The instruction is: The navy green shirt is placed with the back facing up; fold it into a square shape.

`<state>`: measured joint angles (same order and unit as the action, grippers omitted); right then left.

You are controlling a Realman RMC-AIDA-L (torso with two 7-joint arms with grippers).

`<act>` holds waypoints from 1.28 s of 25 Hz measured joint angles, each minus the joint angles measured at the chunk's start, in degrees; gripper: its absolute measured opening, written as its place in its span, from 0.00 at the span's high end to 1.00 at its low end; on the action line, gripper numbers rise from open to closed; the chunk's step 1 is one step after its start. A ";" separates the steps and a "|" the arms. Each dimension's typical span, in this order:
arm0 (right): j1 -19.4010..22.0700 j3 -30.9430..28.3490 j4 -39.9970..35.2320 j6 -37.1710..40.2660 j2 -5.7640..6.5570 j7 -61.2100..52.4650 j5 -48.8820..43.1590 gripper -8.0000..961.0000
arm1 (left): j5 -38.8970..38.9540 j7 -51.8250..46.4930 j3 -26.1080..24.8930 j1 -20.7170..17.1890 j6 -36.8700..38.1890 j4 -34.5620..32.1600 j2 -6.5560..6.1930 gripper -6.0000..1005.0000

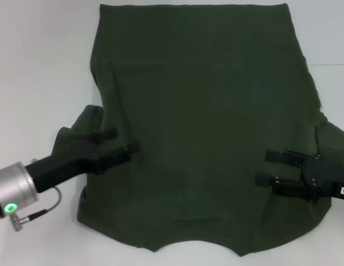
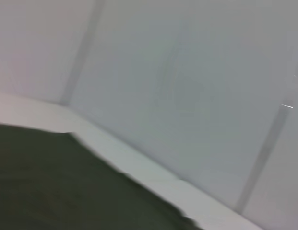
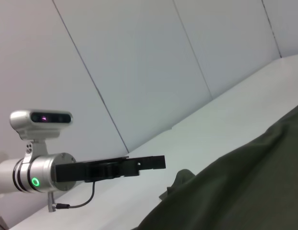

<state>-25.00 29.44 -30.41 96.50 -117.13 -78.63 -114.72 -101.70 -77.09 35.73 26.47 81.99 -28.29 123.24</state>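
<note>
The navy green shirt (image 1: 205,133) lies spread flat on the white table (image 1: 39,66), hem toward the far edge and neckline toward me. My left gripper (image 1: 121,142) hovers open over the shirt's left side, where the left sleeve (image 1: 77,130) is bunched under its black body. My right gripper (image 1: 263,167) is open over the shirt's right side, beside the right sleeve (image 1: 332,138). The right wrist view shows the shirt (image 3: 244,182) and, farther off, the left gripper (image 3: 153,162). The left wrist view shows mostly wall and tabletop, with the shirt only at its lower left (image 2: 67,182).
White tabletop (image 1: 327,33) surrounds the shirt on both sides. Pale wall panels (image 3: 139,57) rise behind the table. The left arm's silver wrist (image 1: 14,191) with its green light and cable sits at the near left.
</note>
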 joint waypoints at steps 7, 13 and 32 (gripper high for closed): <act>-0.93 0.00 0.01 -0.34 -0.79 -0.09 0.69 0.06 | 0.11 -4.27 -4.51 -0.90 -7.56 -0.03 -0.83 0.10; -2.01 0.00 0.08 -1.51 -1.23 -0.79 0.74 0.06 | 0.16 -6.43 -5.54 -0.81 -12.58 0.00 -1.09 0.10; -2.64 0.01 0.01 -1.67 -1.20 -2.37 0.74 0.06 | 0.21 -7.19 -5.60 2.94 -31.09 0.86 0.69 0.10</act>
<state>-27.64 29.45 -30.40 94.83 -118.33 -81.00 -113.98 -101.49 -84.28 30.14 29.41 50.89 -27.43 123.93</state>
